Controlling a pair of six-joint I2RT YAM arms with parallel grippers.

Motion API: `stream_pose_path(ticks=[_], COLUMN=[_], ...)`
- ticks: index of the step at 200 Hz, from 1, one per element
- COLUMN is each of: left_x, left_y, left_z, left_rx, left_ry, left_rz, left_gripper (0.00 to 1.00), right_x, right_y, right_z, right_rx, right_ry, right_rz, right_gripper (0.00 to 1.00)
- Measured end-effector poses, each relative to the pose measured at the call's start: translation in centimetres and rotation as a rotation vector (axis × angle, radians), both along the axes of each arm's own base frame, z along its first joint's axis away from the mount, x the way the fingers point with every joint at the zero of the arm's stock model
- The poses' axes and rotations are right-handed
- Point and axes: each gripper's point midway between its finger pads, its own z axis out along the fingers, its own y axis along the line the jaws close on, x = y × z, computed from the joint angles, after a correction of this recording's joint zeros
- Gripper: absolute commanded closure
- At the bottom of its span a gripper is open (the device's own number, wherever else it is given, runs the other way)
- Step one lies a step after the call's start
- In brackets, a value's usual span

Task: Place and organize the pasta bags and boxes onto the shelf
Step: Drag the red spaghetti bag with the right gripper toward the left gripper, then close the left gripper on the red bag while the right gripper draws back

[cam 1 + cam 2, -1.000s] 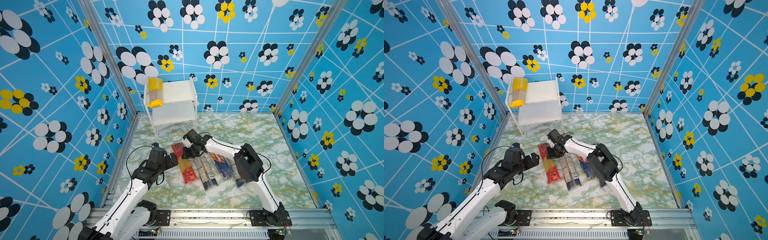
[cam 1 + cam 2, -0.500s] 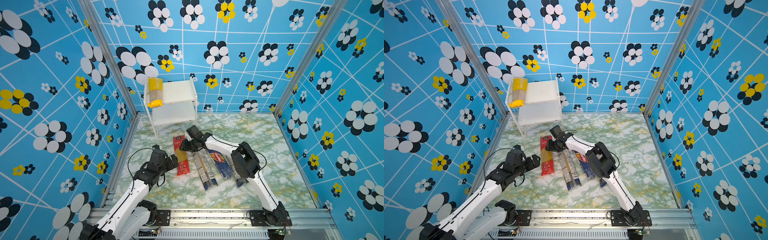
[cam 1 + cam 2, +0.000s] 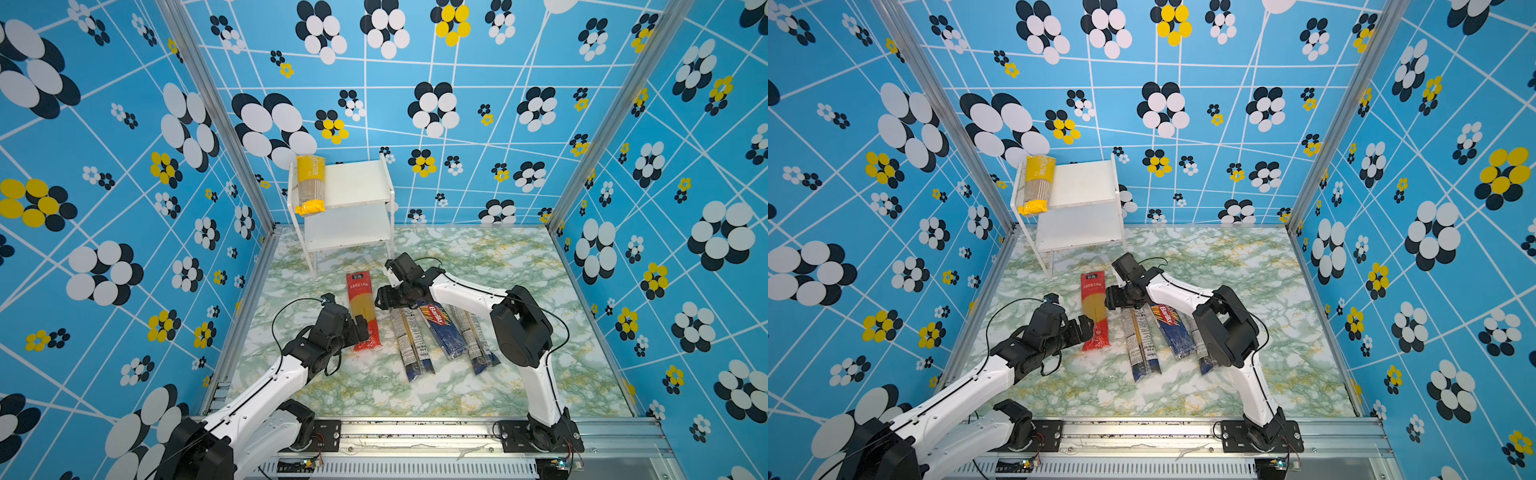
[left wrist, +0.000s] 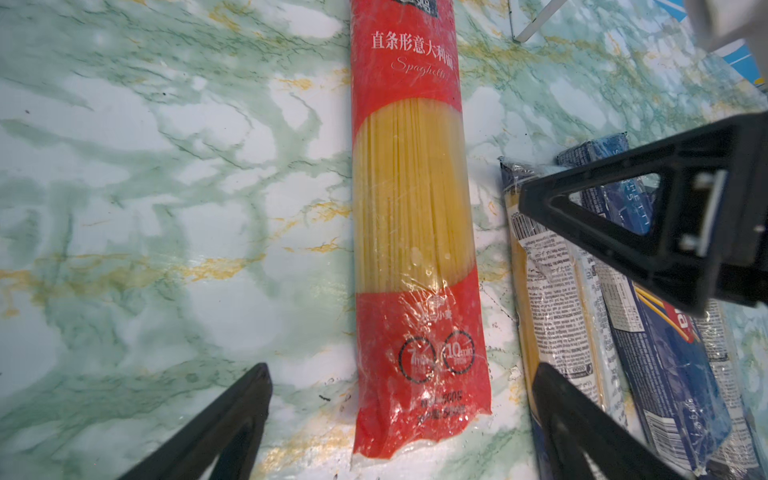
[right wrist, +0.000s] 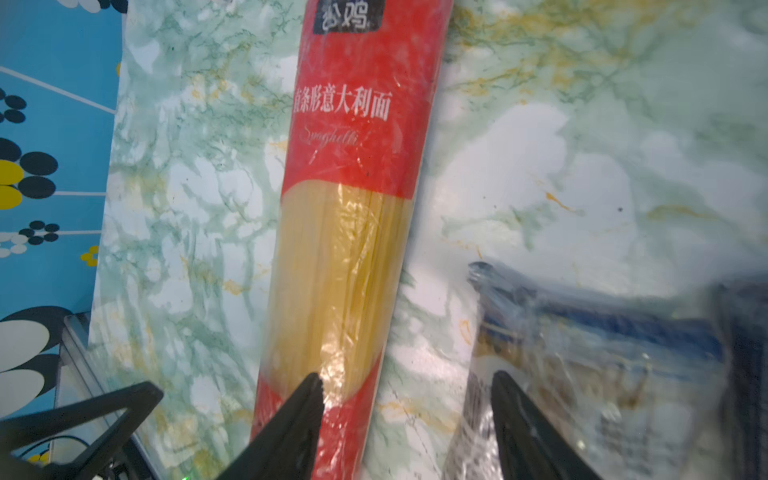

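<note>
The red bag [image 3: 363, 309] [image 3: 1094, 309] now lies flat on the marbled floor [image 3: 457, 257], nearly upright in both top views, just left of centre and below the shelf [image 3: 357, 183] [image 3: 1084, 183]. A second ago it sat lower and slanted, its lower end swung to the right against the other packs. Half a second ago it had already been drawn up and straightened.

The right gripper [image 3: 380, 299] [image 3: 1111, 299] was clamped on the bag's upper part then. It has since let go and drawn off to the right. In the right wrist view, the right gripper [image 5: 406, 375] shows jaws partly spread with bare floor between them. One tip overlaps the edge of the red bag [image 5: 345, 228] and the other is over the slim clear bag [image 3: 409, 340] [image 3: 1140, 340]; it holds nothing.

The left gripper [image 3: 362, 330] [image 3: 1086, 328] has edged up to the bag's lower left. In its wrist view the left gripper [image 4: 403, 370] has jaws spread wide, one on each side of the red bag [image 4: 411, 208] and clear of it. Whether the tips reach the floor I cannot tell.

The Barilla box [image 3: 440, 330] [image 3: 1169, 330] and the second slim bag [image 3: 471, 336] lie right of centre as before. The yellow bag [image 3: 309, 185] [image 3: 1038, 185] is unmoved on the left edge of the shelf's top board.
</note>
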Motion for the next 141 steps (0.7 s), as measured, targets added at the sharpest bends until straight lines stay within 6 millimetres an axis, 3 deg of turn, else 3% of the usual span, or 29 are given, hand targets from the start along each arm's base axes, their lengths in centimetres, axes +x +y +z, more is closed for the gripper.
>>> stream_pose_path(ticks=[27,78,141], left_x=[0.2,0.5,1.8], left_y=[-0.5,-2.3,-3.3], left_z=[-0.8,-2.2,-3.6], left_rx=[0.022,0.058,0.123], left_ry=[0.014,0.042,0.066], left_rz=[-0.010,-0.043,-0.022], left_gripper=[0.01,0.01,0.01], right_x=[-0.3,0.5,0.6], right_y=[-2.3,-6.5,-8.2], right_z=[1.0,-0.3,0.1], right_rx=[-0.040,-0.121,-0.144], right_ry=[-0.033,-0.025,-0.035], right_rz=[0.020,-0.025,-0.048], right_gripper=[0.33,0.30,0.25])
